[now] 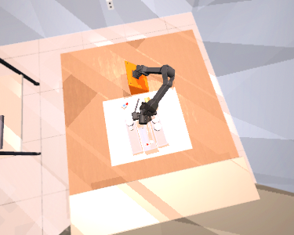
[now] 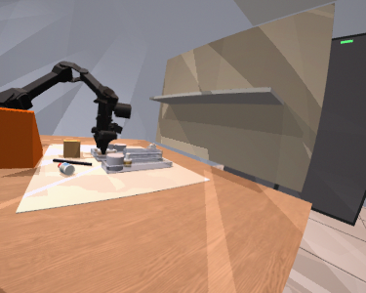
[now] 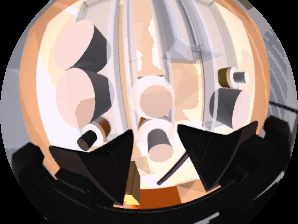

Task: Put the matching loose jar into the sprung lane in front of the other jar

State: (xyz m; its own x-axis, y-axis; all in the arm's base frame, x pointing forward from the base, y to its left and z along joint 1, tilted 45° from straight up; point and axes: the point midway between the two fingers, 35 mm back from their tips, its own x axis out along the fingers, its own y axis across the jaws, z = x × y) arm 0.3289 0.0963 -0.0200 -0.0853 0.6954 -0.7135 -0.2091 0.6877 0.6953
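In the wrist view two white-shouldered jars with narrower caps stand in a row in the middle lane (image 3: 150, 37). The rear jar (image 3: 154, 101) is seen nearly from above. The front jar (image 3: 159, 151) is close to it and looks upright. My gripper (image 3: 154, 131) (image 2: 103, 152) is open, low at the lane's front end. Its black fingers are on either side of the front jar, with a narrow gap showing on each side. In the top view the arm covers this end of the lanes. The front stop, the pusher plate and the jar bases cannot be made out.
Wide grey jars (image 3: 76, 97) (image 2: 115, 161) and small brown jars (image 3: 225, 77) stand in the side lanes. In front are a yellow box (image 2: 71, 148), a dark rod (image 2: 72, 162) (image 1: 137, 105) and a small jar lying down (image 2: 66, 168) (image 1: 125, 106).
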